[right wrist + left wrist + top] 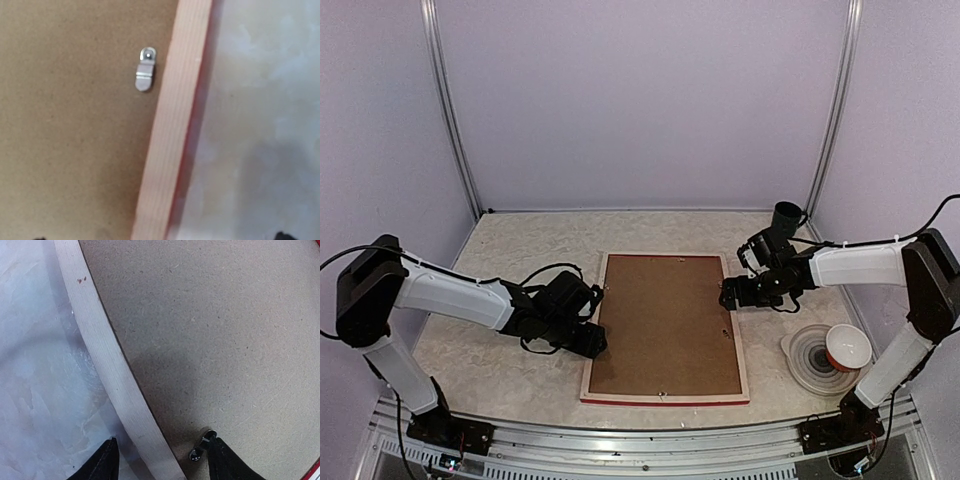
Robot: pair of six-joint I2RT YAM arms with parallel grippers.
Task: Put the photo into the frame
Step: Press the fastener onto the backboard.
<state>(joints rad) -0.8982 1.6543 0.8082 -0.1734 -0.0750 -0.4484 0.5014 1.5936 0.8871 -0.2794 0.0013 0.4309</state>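
The frame [665, 398] lies face down in the middle of the table, pale wood back up, red at its outer edge. A plain brown backing board [665, 325] fills it. The photo is out of view. My left gripper [592, 340] is open astride the frame's left rail [110, 365], one finger on the table side, the other on the board against a small metal clip [200, 447]. My right gripper [728, 297] stands wide open over the right rail [175, 125], near another clip [145, 70]; nothing is held.
A white and red bowl [847, 347] sits in a stack of clear dishes [812, 362] at the front right. A dark cup [787, 215] stands at the back right. Walls close the back and sides; a metal rail runs along the near edge.
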